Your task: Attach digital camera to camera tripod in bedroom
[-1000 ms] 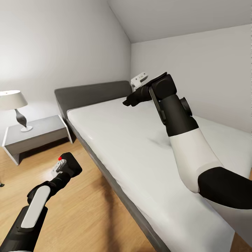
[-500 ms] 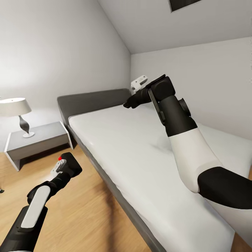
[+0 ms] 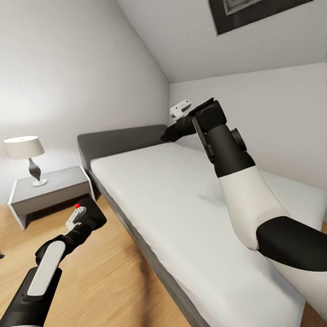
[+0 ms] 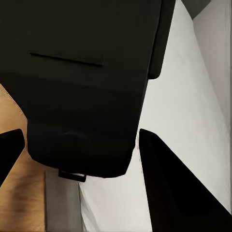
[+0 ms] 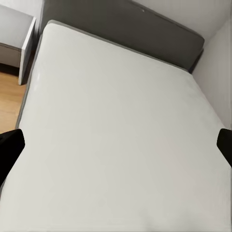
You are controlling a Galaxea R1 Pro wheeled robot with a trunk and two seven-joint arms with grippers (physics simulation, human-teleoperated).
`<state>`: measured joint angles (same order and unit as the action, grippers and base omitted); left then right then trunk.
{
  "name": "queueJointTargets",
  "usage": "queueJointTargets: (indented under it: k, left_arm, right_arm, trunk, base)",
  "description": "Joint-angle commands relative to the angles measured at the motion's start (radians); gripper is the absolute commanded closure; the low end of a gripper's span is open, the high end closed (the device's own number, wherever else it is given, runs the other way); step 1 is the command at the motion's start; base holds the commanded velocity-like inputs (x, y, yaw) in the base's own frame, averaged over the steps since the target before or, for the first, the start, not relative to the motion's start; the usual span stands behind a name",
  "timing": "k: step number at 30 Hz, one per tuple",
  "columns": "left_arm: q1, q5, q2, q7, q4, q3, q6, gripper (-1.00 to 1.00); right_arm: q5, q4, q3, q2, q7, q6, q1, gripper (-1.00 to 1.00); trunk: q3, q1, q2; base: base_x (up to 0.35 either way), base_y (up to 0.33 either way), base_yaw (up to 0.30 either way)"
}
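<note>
The digital camera (image 3: 94,214), small and black with a red button on top, is held low over the wood floor beside the bed, with my left gripper (image 3: 84,219) shut on it. In the left wrist view the camera's black body (image 4: 82,82) sits between the two dark fingers (image 4: 166,186). My right gripper (image 3: 167,133) hangs open high over the head end of the mattress; its wrist view looks down on the white mattress (image 5: 121,125) past its spread fingertips (image 5: 9,147). The camera tripod is out of view.
The grey bed (image 3: 136,229) with its dark headboard (image 3: 118,138) takes up the middle and right. A grey nightstand (image 3: 45,188) with a white lamp (image 3: 26,151) stands at the left wall. Wood floor (image 3: 104,277) lies open beside the bed. A skylight sits high up.
The whole view has tilted upward: bed, nightstand and lamp sit lower in the picture, and a skylight has come into view. Both arms hold the same pose.
</note>
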<state>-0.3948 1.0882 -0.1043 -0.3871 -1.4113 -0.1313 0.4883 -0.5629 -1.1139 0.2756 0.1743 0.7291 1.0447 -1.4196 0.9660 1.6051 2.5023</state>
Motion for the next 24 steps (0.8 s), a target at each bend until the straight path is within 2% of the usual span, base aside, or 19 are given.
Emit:
queueJointTargets:
  k: [1, 11, 24]
  left_arm:
    - [-0.001, 0.009, 0.0, -0.006, -0.002, -0.001, 0.004, 1.0]
    - [0.0, 0.007, 0.0, -0.006, -0.002, -0.001, 0.005, 1.0]
    - [0.0, 0.007, -0.001, -0.007, -0.002, -0.001, 0.006, 1.0]
  right_arm:
    - [-0.011, 0.001, 0.0, 0.0, 0.009, 0.002, -0.001, -1.0]
    - [-0.011, 0.007, 0.001, 0.0, 0.01, 0.002, 0.001, -1.0]
    - [-0.013, 0.006, -0.001, 0.0, 0.013, 0.002, 0.046, -1.0]
  trunk:
    - [-0.003, -0.001, 0.0]
    - [-0.042, -0.005, -0.002]
    - [-0.082, -0.055, -0.093]
  base:
    - [0.0, 0.0, 0.0]
    - [0.0, 0.0, 0.0]
    - [0.0, 0.0, 0.0]
